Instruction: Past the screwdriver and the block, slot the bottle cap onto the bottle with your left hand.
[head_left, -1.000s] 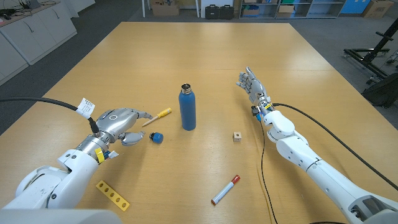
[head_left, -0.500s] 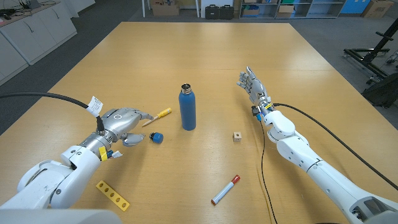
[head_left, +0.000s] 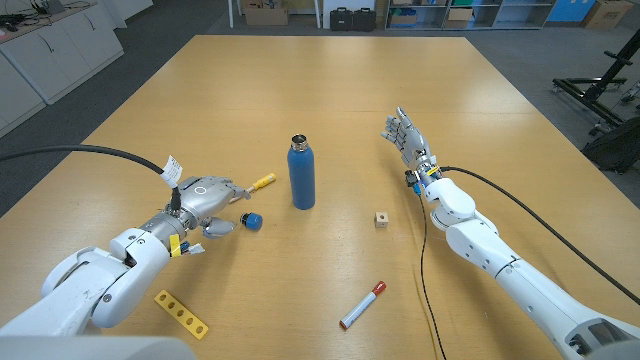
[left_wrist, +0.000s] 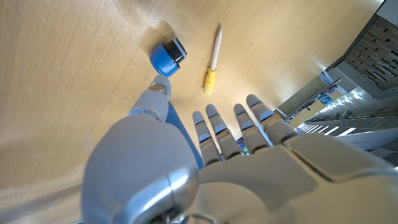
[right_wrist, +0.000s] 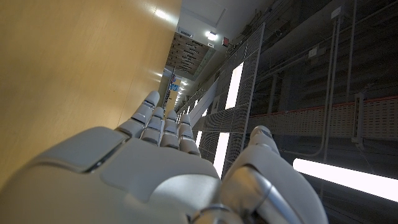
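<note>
A blue bottle (head_left: 302, 177) stands upright with its mouth uncovered at the table's middle. The blue bottle cap (head_left: 252, 221) (left_wrist: 166, 57) lies on the wood to the bottle's left. A yellow-handled screwdriver (head_left: 254, 186) (left_wrist: 212, 60) lies just beyond the cap. My left hand (head_left: 205, 200) (left_wrist: 205, 149) hovers close to the cap's left, fingers apart and reaching toward the screwdriver, thumb near the cap, holding nothing. A small wooden block (head_left: 381, 219) sits to the bottle's right. My right hand (head_left: 406, 136) (right_wrist: 155, 155) stands at the right with fingers stretched out, holding nothing.
A red-and-white marker (head_left: 362, 305) lies near the front edge. A yellow perforated strip (head_left: 181, 313) lies by my left forearm. The wooden table (head_left: 330, 90) stretches bare behind the bottle. Cabinets and boxes stand on the floor beyond.
My left hand has turned and sunk slightly beside the cap and screwdriver. The cap, bottle and right arm have stayed put.
</note>
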